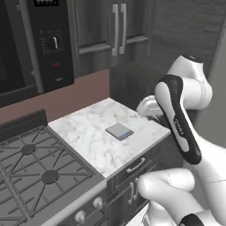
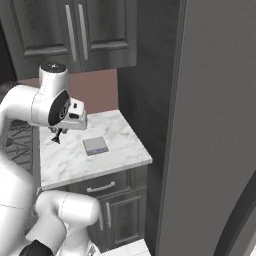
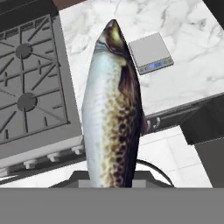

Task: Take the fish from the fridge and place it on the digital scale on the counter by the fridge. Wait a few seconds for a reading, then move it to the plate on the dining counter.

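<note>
My gripper (image 2: 63, 129) is shut on the fish (image 3: 113, 109), a slender silvery, brown-speckled body that hangs from the fingers; its dark end (image 2: 56, 135) dangles above the left part of the counter (image 2: 75, 160). The digital scale (image 3: 151, 53), a flat grey square with a bluish strip, lies bare on the marble to the right of the fish (image 2: 95, 145) (image 1: 119, 131). In the left base view the hand (image 1: 149, 107) sits partly behind my own arm, right of the scale. The fridge (image 2: 215, 125) rises as a tall grey surface at the right. The plate and the dining counter are out of view.
A gas stove (image 1: 35, 167) with dark grates adjoins the counter on the left. A black microwave (image 1: 39, 44) and dark upper cabinets (image 1: 114, 26) hang above. Dark drawer and door fronts with silver handles (image 2: 100, 187) sit under the marble top.
</note>
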{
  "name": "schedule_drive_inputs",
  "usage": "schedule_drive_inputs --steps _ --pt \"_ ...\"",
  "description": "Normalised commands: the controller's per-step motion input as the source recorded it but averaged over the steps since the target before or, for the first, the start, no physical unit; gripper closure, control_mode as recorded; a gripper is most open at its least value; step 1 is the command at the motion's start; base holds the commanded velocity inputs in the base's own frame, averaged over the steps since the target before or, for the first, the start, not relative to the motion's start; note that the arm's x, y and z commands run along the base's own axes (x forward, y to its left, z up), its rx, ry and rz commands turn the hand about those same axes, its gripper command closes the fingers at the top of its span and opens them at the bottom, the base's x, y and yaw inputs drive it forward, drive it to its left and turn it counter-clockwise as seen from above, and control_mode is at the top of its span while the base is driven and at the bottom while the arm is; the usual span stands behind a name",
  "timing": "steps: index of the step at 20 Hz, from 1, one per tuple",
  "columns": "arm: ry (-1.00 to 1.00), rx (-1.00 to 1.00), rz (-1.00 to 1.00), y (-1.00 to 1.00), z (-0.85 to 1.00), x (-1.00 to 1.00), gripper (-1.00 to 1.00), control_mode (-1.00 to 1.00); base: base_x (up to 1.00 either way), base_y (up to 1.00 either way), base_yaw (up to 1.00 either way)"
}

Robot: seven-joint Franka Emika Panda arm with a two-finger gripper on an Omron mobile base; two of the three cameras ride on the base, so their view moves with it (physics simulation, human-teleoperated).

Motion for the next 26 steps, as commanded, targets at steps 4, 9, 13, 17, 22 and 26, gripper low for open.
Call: schedule_drive_inputs --steps 4,9,13,17,22,26 --pt "0.18 0.0 0.0 -0.01 -0.57 0.67 1.0 -1.0 0.0 0.0 0.0" --pt "0.01 0.0 0.0 0.0 -0.95 0.58 1.0 -1.0 0.0 0.0 0.0" --pt "0.0 0.0 0.0 0.0 -0.96 0.42 1.0 -1.0 0.0 0.0 0.0" --pt "-0.09 0.0 0.0 -0.09 -0.6 0.24 1.0 -1.0 0.0 0.0 0.0" --pt "-0.03 -0.05 0.0 -0.12 0.02 0.11 1.0 -1.0 0.0 0.0 0.0" --pt "-0.1 -0.07 0.0 0.01 0.03 0.0 1.0 -1.0 0.0 0.0 0.0"
